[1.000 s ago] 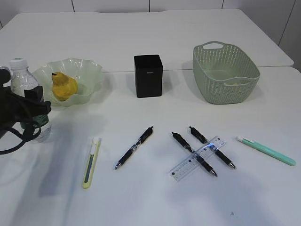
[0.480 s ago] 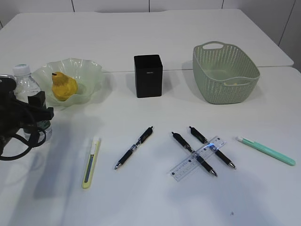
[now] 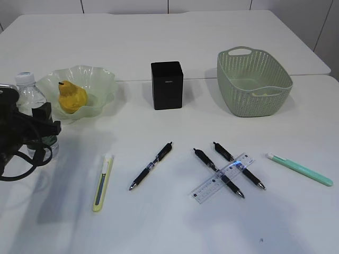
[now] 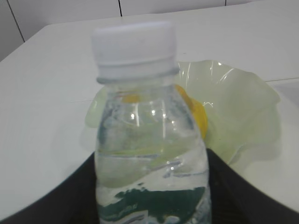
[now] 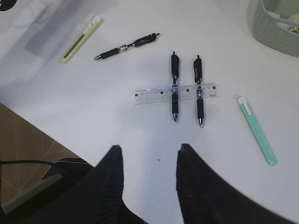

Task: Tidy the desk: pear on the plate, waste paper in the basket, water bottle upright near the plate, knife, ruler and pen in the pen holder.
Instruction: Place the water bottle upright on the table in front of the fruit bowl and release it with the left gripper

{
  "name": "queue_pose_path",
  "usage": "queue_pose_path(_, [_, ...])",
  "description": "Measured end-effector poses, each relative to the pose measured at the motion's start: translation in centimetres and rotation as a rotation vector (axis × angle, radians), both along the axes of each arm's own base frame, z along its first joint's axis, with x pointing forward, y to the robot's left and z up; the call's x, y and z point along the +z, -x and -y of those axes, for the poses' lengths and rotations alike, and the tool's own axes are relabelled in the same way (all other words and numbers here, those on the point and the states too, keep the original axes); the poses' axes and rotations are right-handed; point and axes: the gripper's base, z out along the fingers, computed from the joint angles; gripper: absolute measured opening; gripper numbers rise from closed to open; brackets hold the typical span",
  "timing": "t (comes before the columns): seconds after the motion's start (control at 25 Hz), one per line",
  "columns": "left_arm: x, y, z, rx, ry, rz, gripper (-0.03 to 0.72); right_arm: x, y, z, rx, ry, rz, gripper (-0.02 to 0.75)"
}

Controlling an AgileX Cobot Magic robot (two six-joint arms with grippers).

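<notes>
While I stand at the desk (image 3: 169, 227), this is what I see:
Left fingers (image 3: 39, 129): pinching the upright water bottle (image 4: 149, 154), just left of the plate (image 3: 103, 79).
Pear (image 3: 71, 98): on the plate.
Right fingers (image 5: 149, 184): spread, empty, above the desk, well right of the plate.
Ruler (image 5: 175, 93): across two pens (image 5: 174, 88), far right of the plate.

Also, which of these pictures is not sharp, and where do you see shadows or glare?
Left wrist view: the water bottle is soft and out of focus, with small glints on its plastic. Exterior view: sharp, with a soft grey shadow on the table beside the left gripper. Right wrist view: clear, faint shadow top left.
</notes>
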Motion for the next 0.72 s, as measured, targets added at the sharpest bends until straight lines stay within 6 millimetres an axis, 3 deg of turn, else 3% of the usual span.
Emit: queue_pose_path(0.72, [0.01,0.00,0.00,0.000,0.000,0.002,0.394,0.00,0.00,0.00,0.001,0.001,0.001,0.314])
